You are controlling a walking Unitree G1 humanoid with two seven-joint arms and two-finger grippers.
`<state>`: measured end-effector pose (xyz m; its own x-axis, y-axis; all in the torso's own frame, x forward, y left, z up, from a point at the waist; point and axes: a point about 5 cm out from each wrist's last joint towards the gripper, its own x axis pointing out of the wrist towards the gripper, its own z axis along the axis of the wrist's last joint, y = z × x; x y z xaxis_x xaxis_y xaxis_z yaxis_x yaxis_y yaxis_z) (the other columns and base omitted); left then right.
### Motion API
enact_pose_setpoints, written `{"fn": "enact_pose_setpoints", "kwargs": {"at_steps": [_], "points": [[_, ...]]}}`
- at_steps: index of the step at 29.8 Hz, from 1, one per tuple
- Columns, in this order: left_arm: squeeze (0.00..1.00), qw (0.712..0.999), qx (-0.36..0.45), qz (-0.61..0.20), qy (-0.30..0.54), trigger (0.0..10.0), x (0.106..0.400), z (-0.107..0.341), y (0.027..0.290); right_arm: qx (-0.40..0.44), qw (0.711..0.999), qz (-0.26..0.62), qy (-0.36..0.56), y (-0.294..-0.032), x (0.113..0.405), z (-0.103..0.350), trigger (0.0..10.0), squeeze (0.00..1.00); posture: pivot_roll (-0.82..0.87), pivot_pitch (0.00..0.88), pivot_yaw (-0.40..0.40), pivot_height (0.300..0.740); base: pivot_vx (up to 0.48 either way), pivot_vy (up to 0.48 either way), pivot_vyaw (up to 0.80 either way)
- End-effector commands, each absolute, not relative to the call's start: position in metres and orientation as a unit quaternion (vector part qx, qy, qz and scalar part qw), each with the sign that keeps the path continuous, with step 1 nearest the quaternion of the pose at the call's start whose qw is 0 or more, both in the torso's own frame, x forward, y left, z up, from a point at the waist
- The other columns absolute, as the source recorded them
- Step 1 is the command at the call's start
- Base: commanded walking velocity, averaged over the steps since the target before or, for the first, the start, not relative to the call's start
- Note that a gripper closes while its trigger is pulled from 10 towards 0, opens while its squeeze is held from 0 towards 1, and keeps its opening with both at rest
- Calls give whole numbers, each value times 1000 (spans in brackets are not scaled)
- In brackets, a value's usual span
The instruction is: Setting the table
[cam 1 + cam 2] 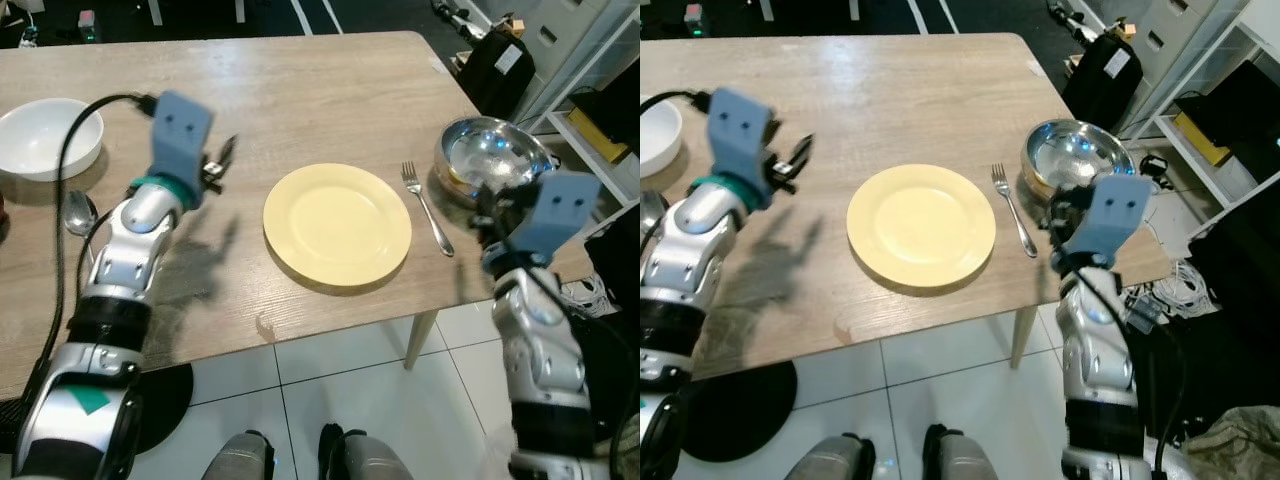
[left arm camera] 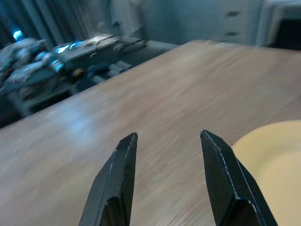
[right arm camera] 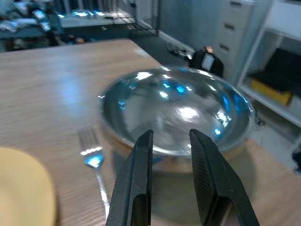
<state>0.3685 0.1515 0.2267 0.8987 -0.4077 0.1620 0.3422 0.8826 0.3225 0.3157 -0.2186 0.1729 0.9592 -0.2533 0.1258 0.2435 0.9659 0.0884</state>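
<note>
- Round pale-yellow plate point(image 1: 337, 226) lies flat on the wood-grain table point(image 1: 300, 100); it serves as landmark.
- Silver metal fork point(image 1: 427, 207) lies just right of the plate; shiny round steel bowl point(image 1: 492, 157) sits beyond the fork.
- Right gripper point(image 3: 170, 141) is near the bowl's rim, fingers slightly parted, holding nothing.
- Left gripper point(image 2: 168, 143) hovers left of the plate, fingers apart, empty.
- Judgement: the bowl is rigid, light and slippery; pinch its rim.
</note>
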Motion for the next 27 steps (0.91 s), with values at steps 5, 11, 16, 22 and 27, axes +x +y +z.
{"fn": "enact_pose_setpoints", "kwargs": {"at_steps": [5,11,16,22,27], "points": [[0,945,145,-267,-126,10000,365,232,131,77,979,-186,-24,-236,326,163,10000,0,150,106,2,740,0,0,0],[0,940,134,-284,-135,10000,356,234,124,62,972,-228,1,-255,347,167,10000,0,169,102,-10,740,0,0,0],[0,940,130,-284,-134,10000,351,232,127,85,970,-226,-1,-259,355,173,10000,1000,195,103,-27,740,0,0,0],[0,922,126,-342,-130,10000,342,236,117,100,966,-237,9,-264,363,179,10000,1000,196,104,-28,740,0,0,0],[0,866,89,-484,-90,10000,328,242,100,106,958,-263,38,-270,368,176,10000,0,184,103,-16,740,0,0,0]]}}
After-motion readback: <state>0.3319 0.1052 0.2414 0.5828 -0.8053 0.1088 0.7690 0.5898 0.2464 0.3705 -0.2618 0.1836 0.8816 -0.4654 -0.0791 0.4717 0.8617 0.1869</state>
